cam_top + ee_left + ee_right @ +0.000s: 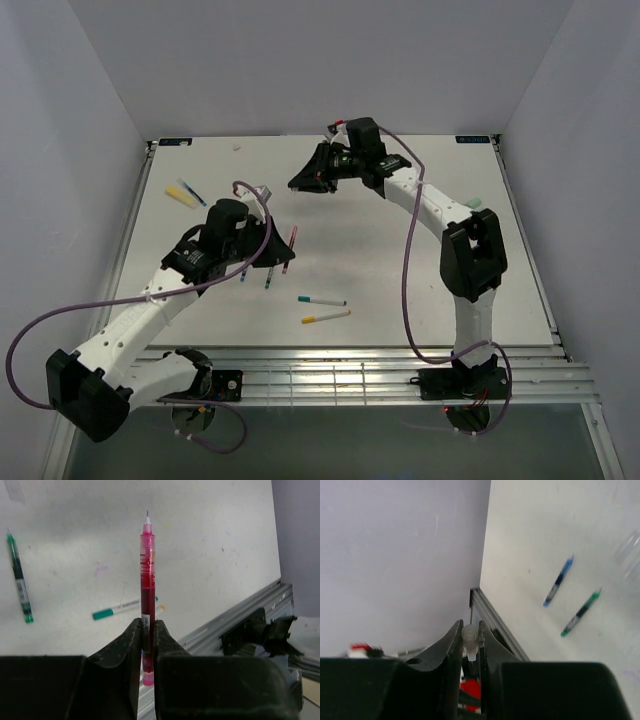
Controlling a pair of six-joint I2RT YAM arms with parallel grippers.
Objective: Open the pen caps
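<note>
Left tool (147,626) grips red pen (147,575) | right tool (469,627) pinches pale cap (469,636)

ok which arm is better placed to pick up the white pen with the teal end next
Probably left: the left gripper is nearer the white pen, though it must first set down the red pen. The right gripper, shut on a clear cap, sits farther back.

We can read one word only: a small white label (146,622) on the red pen (147,575), just above where the left tool (146,627) pinches it, seems to say "deli". Print on the green pen (19,582) and the white pen (122,606) lying on the counter (225,555) is too small for us to read.
</note>
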